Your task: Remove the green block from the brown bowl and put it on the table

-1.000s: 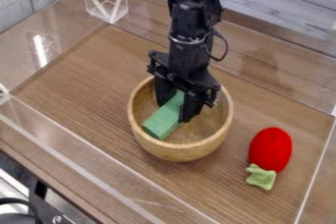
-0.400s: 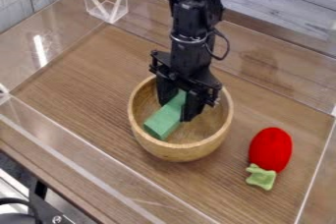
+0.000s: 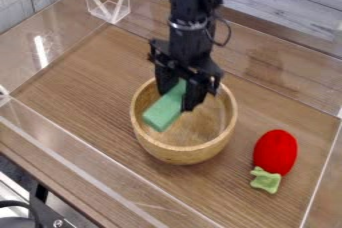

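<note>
So the black claw (image 3: 183,84) is pointing straight down over the brown bowl (image 3: 183,124) and it's clamped tight on the green block (image 3: 166,105). The block hangs tilted, upper end pinched between the fingers, lower end angled down toward the left side of the bowl. Honestly can't tell if that lower corner is touching the inside of the bowl or just clear of it, since the near wall and the angle make it a toss-up. Either way the block is within the bowl's rim, not out on the table (image 3: 80,92).

The fingertips themselves are hard to make out, all black on black, and the block covers part of them. The top of the arm (image 3: 195,2) is cut off by the upper edge of the frame.

Off to the right there's a red strawberry toy (image 3: 274,152) with its green leafy bit lying on the wood, well apart from the bowl. A clear plastic wall (image 3: 40,47) runs around the work area; it's mostly glare, so its edges are tough to follow. A small clear stand (image 3: 107,5) sits at the back left.
</note>
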Robot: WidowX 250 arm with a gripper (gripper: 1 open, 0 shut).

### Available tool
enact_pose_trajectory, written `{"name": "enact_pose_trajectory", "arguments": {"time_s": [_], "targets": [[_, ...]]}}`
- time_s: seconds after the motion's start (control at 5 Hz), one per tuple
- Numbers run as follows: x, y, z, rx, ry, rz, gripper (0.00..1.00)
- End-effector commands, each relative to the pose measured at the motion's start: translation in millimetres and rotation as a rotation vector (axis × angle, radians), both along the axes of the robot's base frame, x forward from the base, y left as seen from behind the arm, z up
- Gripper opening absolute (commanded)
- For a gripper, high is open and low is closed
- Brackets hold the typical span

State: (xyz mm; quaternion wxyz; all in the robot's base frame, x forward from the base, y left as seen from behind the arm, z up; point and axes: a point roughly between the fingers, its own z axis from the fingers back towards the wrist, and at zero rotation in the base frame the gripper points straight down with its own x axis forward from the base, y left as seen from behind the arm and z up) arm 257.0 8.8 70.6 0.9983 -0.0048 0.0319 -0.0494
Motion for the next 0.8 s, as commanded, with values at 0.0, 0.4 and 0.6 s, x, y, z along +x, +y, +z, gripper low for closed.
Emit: {"name": "enact_pose_trajectory", "arguments": {"time_s": [0.0,0.4,0.6], "targets": [[5.3,14.3,37.0,0.015,-0.107,0.03,0.0],[-20.9,78.9,35.3,0.046,-0.094,0.143,0.0],[-29.9,106.7,29.1,0.059,-0.083,0.183,0.0]]}}
